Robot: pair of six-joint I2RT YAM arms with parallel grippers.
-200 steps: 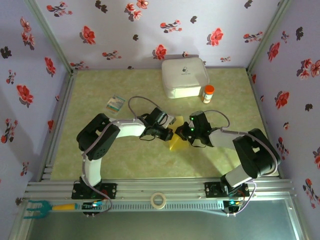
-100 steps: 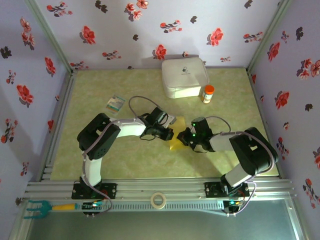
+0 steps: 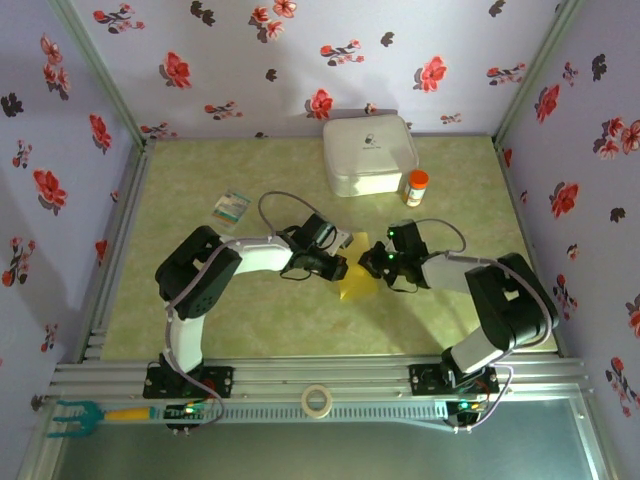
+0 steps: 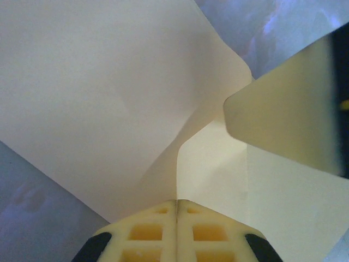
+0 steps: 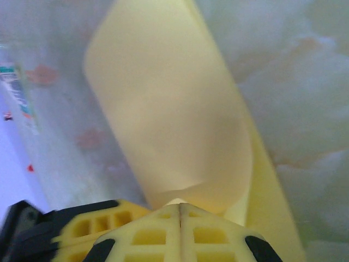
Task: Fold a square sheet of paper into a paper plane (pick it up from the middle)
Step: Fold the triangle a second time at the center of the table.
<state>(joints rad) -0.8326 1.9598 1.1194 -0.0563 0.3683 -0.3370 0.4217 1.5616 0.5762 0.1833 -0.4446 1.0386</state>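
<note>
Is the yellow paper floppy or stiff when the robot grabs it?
Probably floppy: the yellow paper curls and buckles where the left gripper and right gripper pinch it. Likely very light, as it looks thin. Tugging might crease or tear it.

The square sheet of paper (image 3: 357, 285), pinched between both arms, barred mid-desk; the white box (image 3: 369, 155) and orange-capped bottle (image 3: 416, 187) crowded the far side; the near desk (image 3: 300, 325) lay free.
</note>
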